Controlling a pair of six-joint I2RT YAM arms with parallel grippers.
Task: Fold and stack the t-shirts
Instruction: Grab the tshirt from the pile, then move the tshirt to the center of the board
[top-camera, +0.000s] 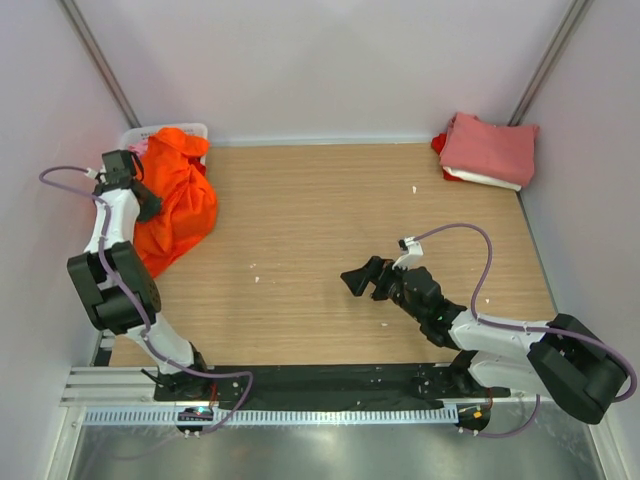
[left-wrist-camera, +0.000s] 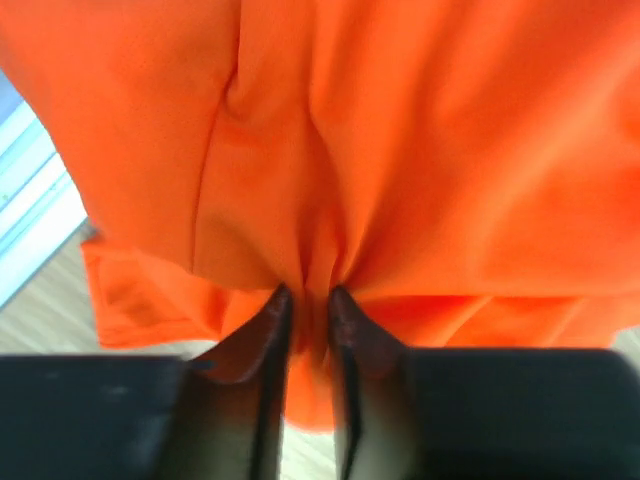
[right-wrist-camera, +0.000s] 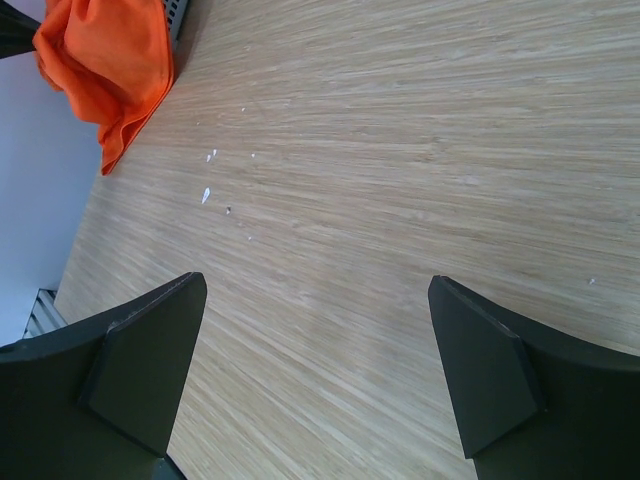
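At far left of the table (top-camera: 330, 200), spilling out of the basket (top-camera: 132, 134) and down onto the wood: orange shirt (top-camera: 180, 200), with a bunched fold pinched tight in the left gripper (left-wrist-camera: 310, 300) (fingers (left-wrist-camera: 262, 340) nearly together, cloth wedged between). Near the middle, low over bare wood and well apart from that shirt, right gripper (right-wrist-camera: 315, 290) gaping wide, holding nothing. Far right corner: folded stack (top-camera: 488, 148), pink on top, red and white edges showing beneath.
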